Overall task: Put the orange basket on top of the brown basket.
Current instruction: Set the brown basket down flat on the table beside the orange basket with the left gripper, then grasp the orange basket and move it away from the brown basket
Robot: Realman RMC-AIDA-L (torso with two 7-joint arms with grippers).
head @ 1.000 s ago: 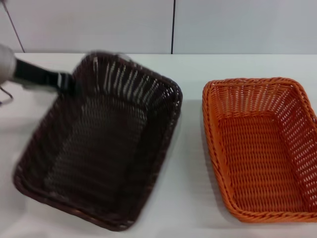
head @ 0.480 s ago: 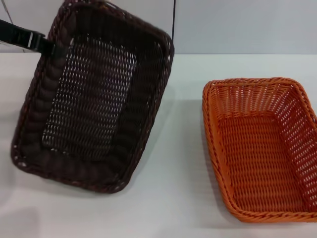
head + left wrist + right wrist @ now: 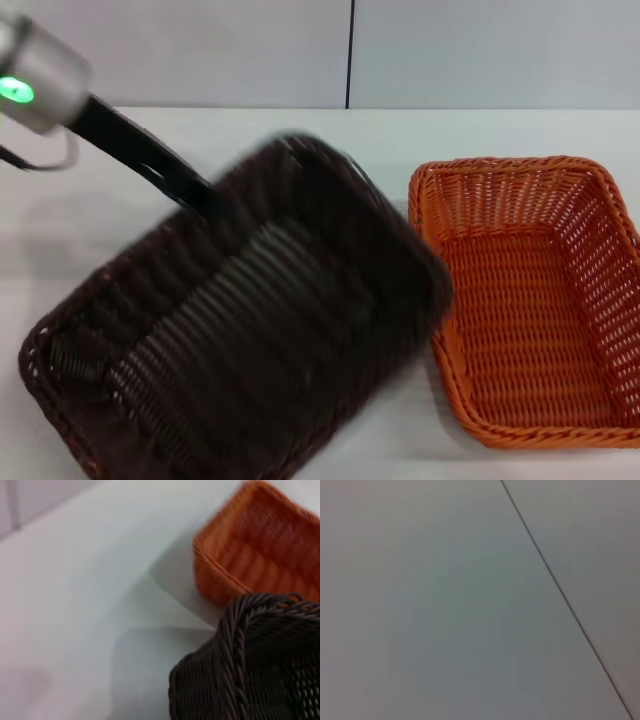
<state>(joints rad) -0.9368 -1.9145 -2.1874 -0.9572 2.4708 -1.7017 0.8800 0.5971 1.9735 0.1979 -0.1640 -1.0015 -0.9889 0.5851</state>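
Two baskets on the white table (image 3: 380, 150), and it's the brown basket (image 3: 250, 350) that's up in the air, not the orange one! The left gripper (image 3: 205, 198) has its dark fingers clamped on the brown basket's far rim, holding it tilted, with its right edge overlapping the left rim of the orange basket (image 3: 530, 300) in the head view. From the left wrist camera the brown basket (image 3: 250, 665) hangs close, and the orange basket (image 3: 255, 545) sits just beyond it, flat on the table. The right gripper isn't in sight anywhere; its wrist camera sees only blank pale surface with a thin dark line.

So the step in hand looks like moving the brown basket, while the task asks for orange on top of brown. My read: the stacking proper hasn't begun. What's next, I'd judge, is getting the brown basket set down flat and steady, letting go, then lifting the orange basket by its rim and lowering it squarely into the brown one.
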